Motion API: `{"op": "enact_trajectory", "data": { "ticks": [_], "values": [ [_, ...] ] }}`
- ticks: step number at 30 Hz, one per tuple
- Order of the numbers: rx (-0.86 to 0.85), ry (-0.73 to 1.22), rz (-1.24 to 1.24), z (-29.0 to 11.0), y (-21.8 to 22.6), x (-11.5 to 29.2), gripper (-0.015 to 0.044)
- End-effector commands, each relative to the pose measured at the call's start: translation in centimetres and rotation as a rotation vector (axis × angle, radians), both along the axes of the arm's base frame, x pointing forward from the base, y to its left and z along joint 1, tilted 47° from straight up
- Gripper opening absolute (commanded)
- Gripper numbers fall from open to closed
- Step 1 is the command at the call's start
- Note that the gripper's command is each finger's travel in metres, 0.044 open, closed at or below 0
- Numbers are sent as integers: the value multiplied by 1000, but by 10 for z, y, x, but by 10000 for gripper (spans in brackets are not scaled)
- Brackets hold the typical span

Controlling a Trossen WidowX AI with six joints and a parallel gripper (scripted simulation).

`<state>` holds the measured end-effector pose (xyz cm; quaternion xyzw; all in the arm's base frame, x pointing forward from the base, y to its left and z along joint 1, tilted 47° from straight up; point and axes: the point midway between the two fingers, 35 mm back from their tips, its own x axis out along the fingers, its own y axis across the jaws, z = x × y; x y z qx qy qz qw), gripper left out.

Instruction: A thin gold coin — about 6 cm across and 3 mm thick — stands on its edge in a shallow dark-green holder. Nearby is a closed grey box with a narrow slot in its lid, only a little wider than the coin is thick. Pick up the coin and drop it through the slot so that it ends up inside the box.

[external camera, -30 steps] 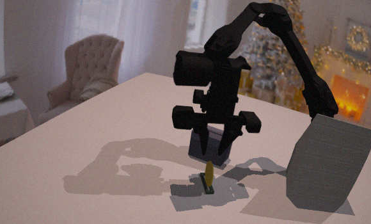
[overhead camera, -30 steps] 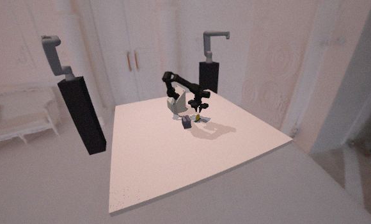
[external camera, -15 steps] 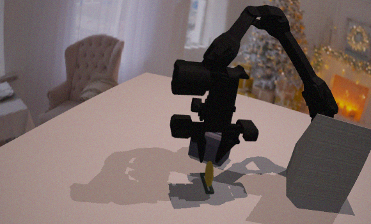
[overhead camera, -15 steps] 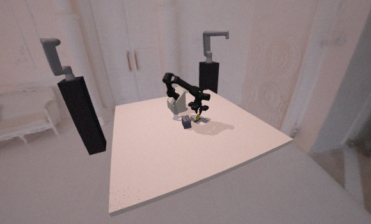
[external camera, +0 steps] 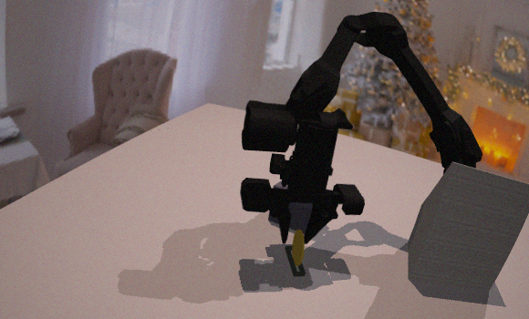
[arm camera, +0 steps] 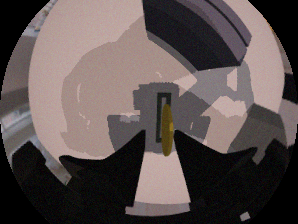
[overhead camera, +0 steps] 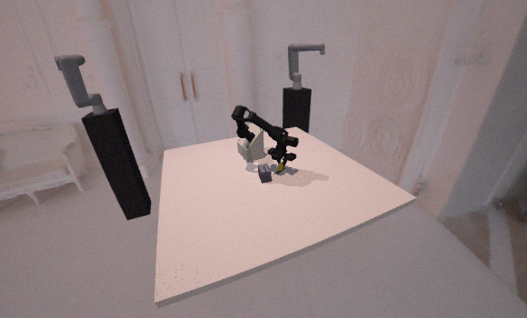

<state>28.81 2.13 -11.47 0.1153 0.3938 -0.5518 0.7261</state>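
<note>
Pale table, black arm bent over it, grey slotted box just beyond. Gripper part-open and empty, fingers straddling a gold coin. Coin upright on edge in dark-green holder.

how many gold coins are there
1. The gold coin stands on edge in its dark-green holder on the table, directly under the open gripper, between the fingertips but not yet gripped. No others show; the grey box is closed.
</note>
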Motion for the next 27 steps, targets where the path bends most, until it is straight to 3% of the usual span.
{"op": "enact_trajectory", "data": {
  "ticks": [1,22,27],
  "values": [
    [-13,18,3,-7,-8,-5,161],
    [-17,18,2,-22,-25,-5,161],
    [-17,18,2,-22,-25,-5,29]
  ]
}}
